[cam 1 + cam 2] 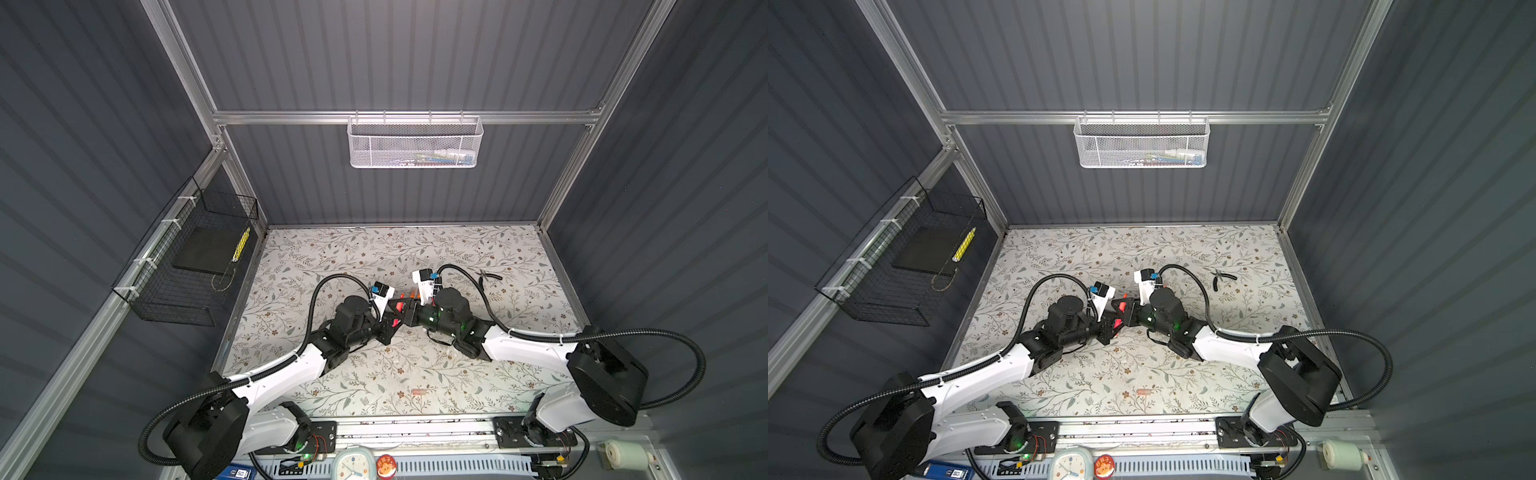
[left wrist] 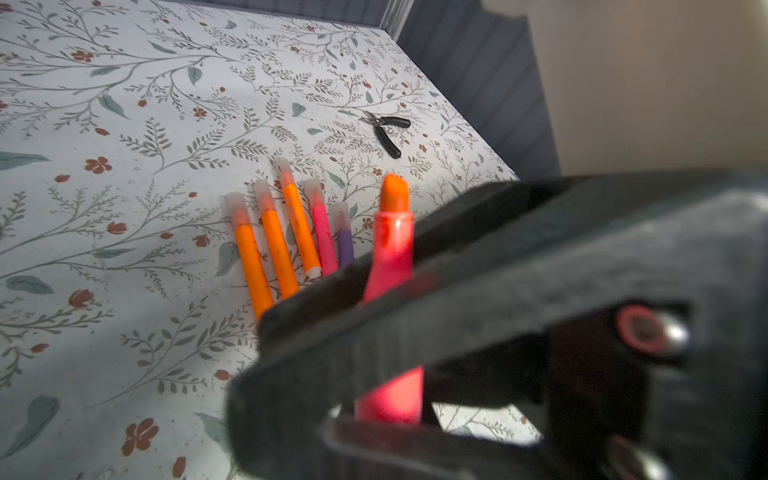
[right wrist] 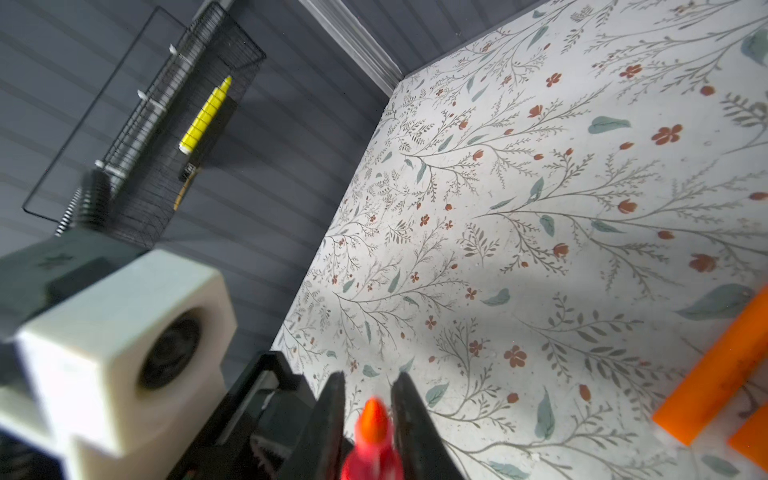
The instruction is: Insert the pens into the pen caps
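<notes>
Currently: left end effector (image 2: 291, 353) is clamped on the barrel of the red-pink pen (image 2: 392, 245), held up off the tabletop (image 2: 124, 208) with its bare orange tip (image 2: 395, 195) exposed. Right end effector (image 3: 370, 380) brackets that tip, jaws slightly parted with a gap showing on both sides; no cap in it. Whether the jaws touch the barrel lower down: cannot tell.

Five capped pens (image 2: 282, 232) lie side by side on the tabletop just beyond the held pen. What looks like the last pen cap (image 1: 419, 392) lies alone near the front edge, well apart from both arms. Pliers (image 2: 384, 129) lie farther back.

Risks, as judged:
- Right jaws closing here would pinch the wet tip: ink on the pads, nib crushed.
- Pen sits tilted in the left grip; a nudge from the right could pivot it, spoiling alignment for capping.
- Cap is small and translucent on a busy floral pattern, so it is easy to miss or flick away.
- Arms crowd together over the capped row, so a low move could scatter it.
</notes>
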Available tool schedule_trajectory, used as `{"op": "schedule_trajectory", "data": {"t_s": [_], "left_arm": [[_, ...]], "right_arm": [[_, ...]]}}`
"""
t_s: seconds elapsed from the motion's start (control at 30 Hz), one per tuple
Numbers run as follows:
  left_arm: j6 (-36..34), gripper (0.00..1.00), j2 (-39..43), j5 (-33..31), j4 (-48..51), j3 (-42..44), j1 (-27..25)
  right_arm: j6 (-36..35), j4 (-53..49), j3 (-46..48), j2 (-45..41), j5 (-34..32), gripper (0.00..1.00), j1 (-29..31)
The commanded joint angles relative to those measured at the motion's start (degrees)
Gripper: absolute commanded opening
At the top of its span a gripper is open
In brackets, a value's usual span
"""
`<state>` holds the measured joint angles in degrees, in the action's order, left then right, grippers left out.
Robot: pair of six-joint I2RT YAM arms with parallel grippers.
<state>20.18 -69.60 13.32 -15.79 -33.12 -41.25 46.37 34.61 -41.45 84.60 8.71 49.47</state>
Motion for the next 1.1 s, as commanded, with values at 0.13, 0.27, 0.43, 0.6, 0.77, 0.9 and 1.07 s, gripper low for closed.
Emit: {"op": "schedule_trajectory", "data": {"t_s": [0.13,0.27,0.43,0.6,0.77,0.9,1.07], "left_arm": [[3.42,0.00,-0.29,-8.71,0.78,-1.13,2.09],[7.18,0.00,0.63,-6.93,-0.09,1.31,8.04],[8.38,0.00,3.67,-10.44,1.73,3.31,10.32],[7.96,0.00,5.51,-10.30,1.53,4.16,10.32],[7.60,0.00,6.03,-8.87,1.68,3.45,10.32],[7.52,0.00,6.48,-8.31,2.30,2.81,10.32],[7.33,0.00,6.67,-8.60,3.37,2.45,10.34]], "right_arm": [[-2.30,-4.85,5.80,-10.85,-4.46,0.52,0.93],[-4.58,-12.89,9.71,-19.45,-8.58,0.58,1.56],[-7.86,-27.22,13.94,-33.24,-13.82,0.59,2.85],[-8.92,-39.76,17.47,-43.76,-14.91,0.58,6.36],[-7.84,-43.58,19.98,-44.64,-11.53,0.58,10.93],[-6.91,-44.16,18.99,-38.37,-10.65,0.55,16.04],[-5.65,-42.07,17.32,-29.16,-10.58,0.40,22.54]]}}
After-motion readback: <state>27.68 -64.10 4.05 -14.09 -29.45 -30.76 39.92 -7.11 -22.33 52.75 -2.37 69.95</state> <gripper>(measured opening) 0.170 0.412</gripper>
